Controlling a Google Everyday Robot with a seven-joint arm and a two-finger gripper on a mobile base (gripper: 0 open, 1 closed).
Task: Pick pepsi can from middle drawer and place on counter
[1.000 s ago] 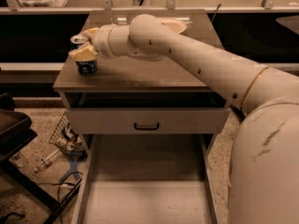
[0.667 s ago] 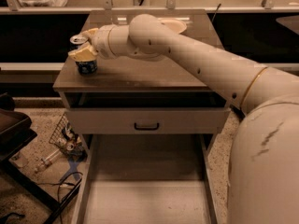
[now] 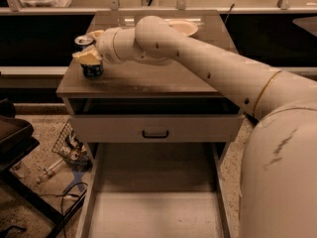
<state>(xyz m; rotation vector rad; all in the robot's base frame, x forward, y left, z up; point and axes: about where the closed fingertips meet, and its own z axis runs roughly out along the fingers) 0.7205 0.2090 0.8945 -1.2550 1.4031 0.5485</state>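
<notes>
camera view: end effector now opening around pepsi can on counter, near left edge

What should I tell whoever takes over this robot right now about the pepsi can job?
End effector: over the left side of the counter, opening around the pepsi can.
Pepsi can: upright, its base on the counter near the left edge.
Middle drawer: pulled open, floor bare.
Done: the can is out of the drawer and set on the counter.
Left: finish opening the end effector and draw the arm away, probably slowly so the can does not tip.
</notes>
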